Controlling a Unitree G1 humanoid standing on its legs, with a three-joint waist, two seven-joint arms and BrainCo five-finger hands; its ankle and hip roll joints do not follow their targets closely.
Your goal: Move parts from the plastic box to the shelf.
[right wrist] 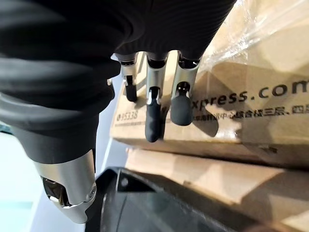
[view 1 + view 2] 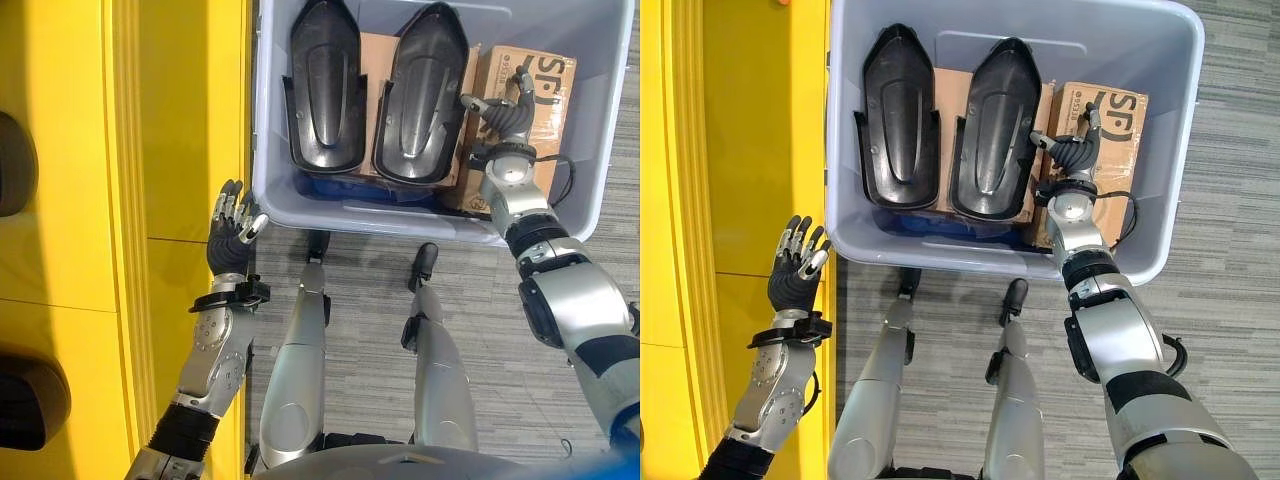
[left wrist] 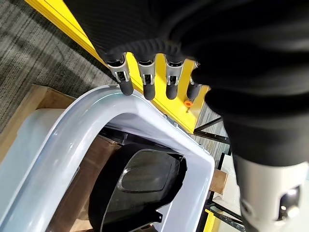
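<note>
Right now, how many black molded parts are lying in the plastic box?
2: left black part and right black part lie side by side in the plastic box, resting on cardboard; more may be hidden underneath.

A pale grey plastic box (image 2: 1180, 130) stands on grey carpet floor (image 2: 1230, 300), just beside a yellow shelf (image 2: 740, 150) on the robot's left. Inside lie two black moulded parts (image 2: 902, 120) (image 2: 992, 125) side by side, resting on brown cardboard. To their right sits a cardboard carton (image 2: 1118, 125) wrapped in film. The right robot hand (image 2: 1072, 152) reaches into the box — its fingers are spread open over the carton's far half, close beside the right-hand black part. The left robot hand (image 2: 795, 275) is raised outside the box, fingers straight, against the yellow shelf front.
</note>
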